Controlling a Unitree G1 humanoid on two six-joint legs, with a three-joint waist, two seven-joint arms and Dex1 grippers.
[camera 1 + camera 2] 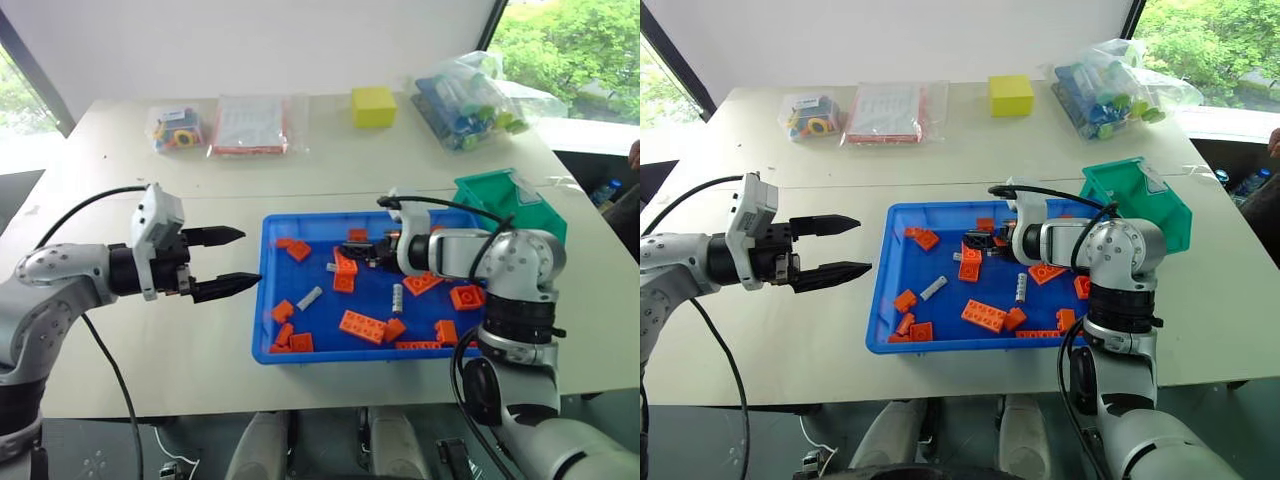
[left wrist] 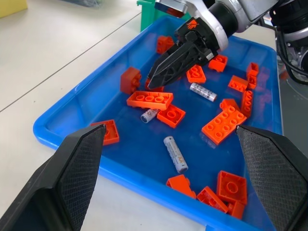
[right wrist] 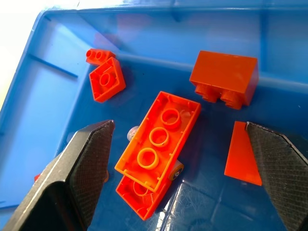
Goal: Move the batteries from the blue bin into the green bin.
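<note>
I hold the right gripper (image 2: 156,79) spread, empty, over the shallow bright-blue plastic bin (image 1: 268,300) | target silver battery (image 3: 177,169) hides under a long orange toy brick (image 3: 159,139) at the bin's 11 o'clock | risk: pinching the brick instead | left gripper (image 1: 235,262) spread, empty, at the bin's 9 o'clock | teal-green bin (image 1: 505,200) at 2 o'clock

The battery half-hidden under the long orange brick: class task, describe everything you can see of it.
The battery is a small silver-grey metallic cylinder lying flat on the floor of the blue bin. A long orange brick, lying studs down, rests across it, so only its two ends poke out on either side. The open right gripper hovers above, one finger on each side, not touching it.
</note>
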